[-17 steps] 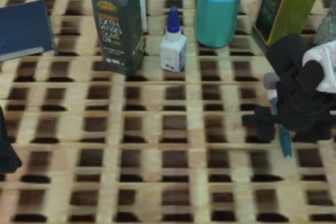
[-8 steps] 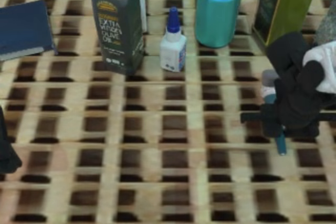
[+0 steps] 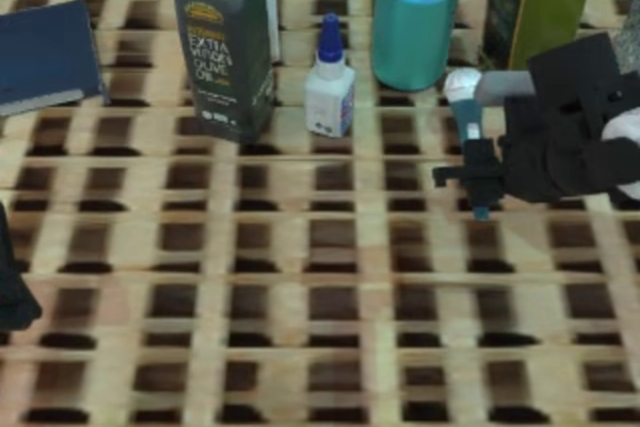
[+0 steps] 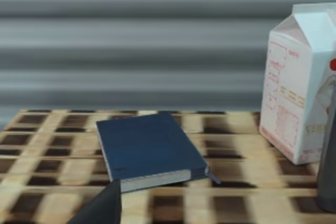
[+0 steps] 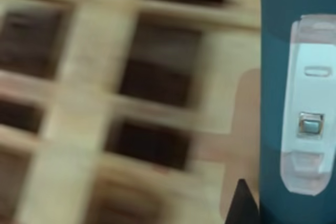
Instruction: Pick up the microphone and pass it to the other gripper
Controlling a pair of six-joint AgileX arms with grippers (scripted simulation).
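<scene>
The microphone [image 3: 470, 125] has a teal handle and a pale rounded head, and it hangs above the slatted table at the right, in front of the teal bottle. My right gripper [image 3: 480, 179] is shut on its handle, the black fingers crossing it below the head. The right wrist view shows the teal handle with its white strip [image 5: 307, 103] close beside one black fingertip [image 5: 241, 205]. My left gripper [image 3: 10, 287] is parked at the table's left edge, far from the microphone. One of its fingers [image 4: 102, 207] shows well off to the side, so it stands open and holds nothing.
Along the back stand a dark olive oil bottle [image 3: 222, 37], a white glue bottle with blue cap [image 3: 330, 82], a teal water bottle [image 3: 415, 22] and a green bottle [image 3: 545, 7]. A blue notebook [image 3: 45, 57] lies back left, near a milk carton [image 4: 302, 82].
My right gripper has lifted the microphone off the table and carried it left and toward the back. The left arm has not moved.
</scene>
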